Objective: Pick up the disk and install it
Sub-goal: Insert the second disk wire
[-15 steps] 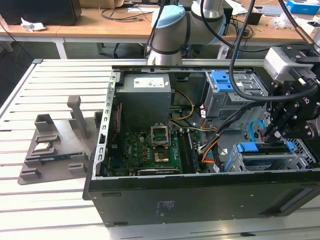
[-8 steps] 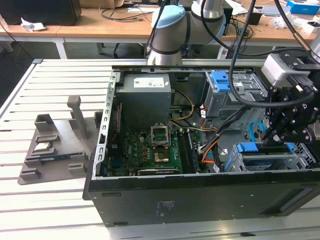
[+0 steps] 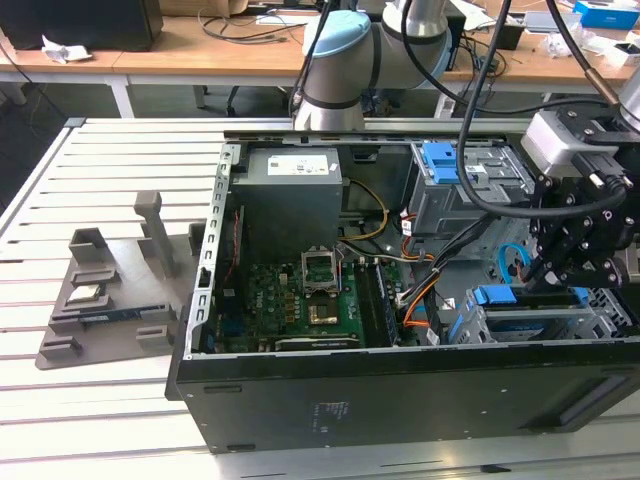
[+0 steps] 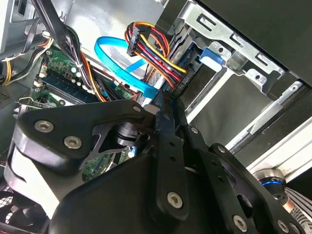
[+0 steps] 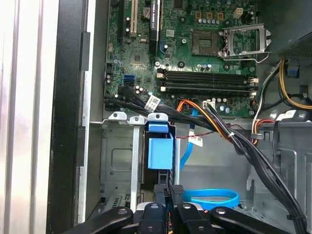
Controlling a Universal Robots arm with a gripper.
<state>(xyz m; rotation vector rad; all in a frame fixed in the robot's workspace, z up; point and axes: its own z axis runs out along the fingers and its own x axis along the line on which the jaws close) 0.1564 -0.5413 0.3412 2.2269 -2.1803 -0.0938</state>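
While the end effector (image 3: pixel 562 278) hung over the drive cage (image 3: pixel 540 325), fingers pinched narrow on the disk (image 3: pixel 528 297) half-seated there, I feared the cables (image 5: pixel 229 134) beside the cage could snag, or a tilted disk jam.

Motherboard (image 5: pixel 195 48): green, with an open CPU socket (image 5: pixel 243 41) and black memory slots (image 5: pixel 207 83).
Cables (image 5: pixel 219 126): black, orange and red bundle running from the board past the drive cage (image 5: pixel 119 161).
Disk (image 5: pixel 160 151): blue carrier end visible in the cage.
Blue ribbon cable (image 5: pixel 214 197): looped on the case floor.
Gripper (image 5: pixel 170 209): black linkage just beside the disk.
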